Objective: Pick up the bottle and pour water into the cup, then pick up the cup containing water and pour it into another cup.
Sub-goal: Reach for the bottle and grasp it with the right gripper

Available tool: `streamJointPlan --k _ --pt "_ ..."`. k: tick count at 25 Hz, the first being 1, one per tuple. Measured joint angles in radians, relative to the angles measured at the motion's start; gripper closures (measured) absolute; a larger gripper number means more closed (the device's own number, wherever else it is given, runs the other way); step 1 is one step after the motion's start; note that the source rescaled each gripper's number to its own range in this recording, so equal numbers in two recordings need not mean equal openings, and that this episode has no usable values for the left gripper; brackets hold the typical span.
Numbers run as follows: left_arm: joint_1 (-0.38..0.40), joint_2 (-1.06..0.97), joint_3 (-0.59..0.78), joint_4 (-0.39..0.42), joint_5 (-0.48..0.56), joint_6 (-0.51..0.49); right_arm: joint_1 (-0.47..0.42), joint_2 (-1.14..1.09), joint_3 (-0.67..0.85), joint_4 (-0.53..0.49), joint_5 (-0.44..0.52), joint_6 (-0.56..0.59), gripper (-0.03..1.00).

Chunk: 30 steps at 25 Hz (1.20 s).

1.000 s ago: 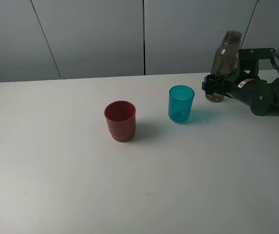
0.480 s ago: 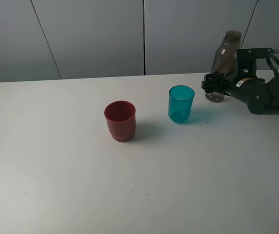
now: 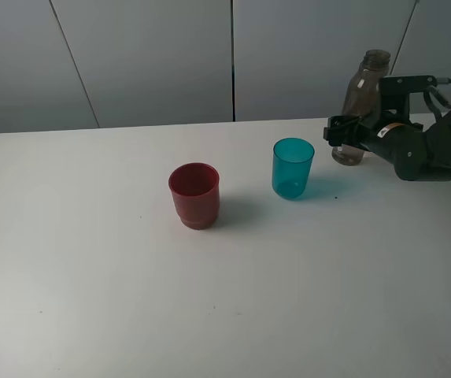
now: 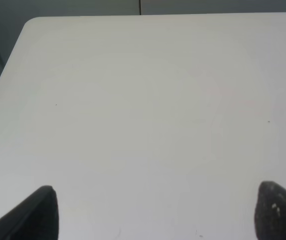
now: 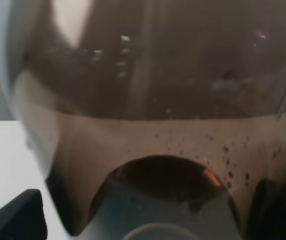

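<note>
The right gripper [image 3: 341,131] has edged slightly further in at the bottle [image 3: 364,83]. The cups and bottle have not shifted. On the table [image 3: 91,276] stand two cups and one bottle, all upright. The red cup [image 3: 194,195] is leftmost and the teal cup [image 3: 293,168] is well apart to its right. The bottle is further right, near the far edge. Its lower body sits between the right gripper's fingers, jaws spread wide. The left gripper [image 4: 155,212], seen only from its wrist, hangs open above the table.
</note>
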Motion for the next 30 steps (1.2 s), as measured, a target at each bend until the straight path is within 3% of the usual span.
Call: streamJointPlan --k 30 --pt "0.000 0.000 0.000 0.000 0.000 0.000 -0.013 0.039 -0.066 0.000 0.005 0.030 0.18"
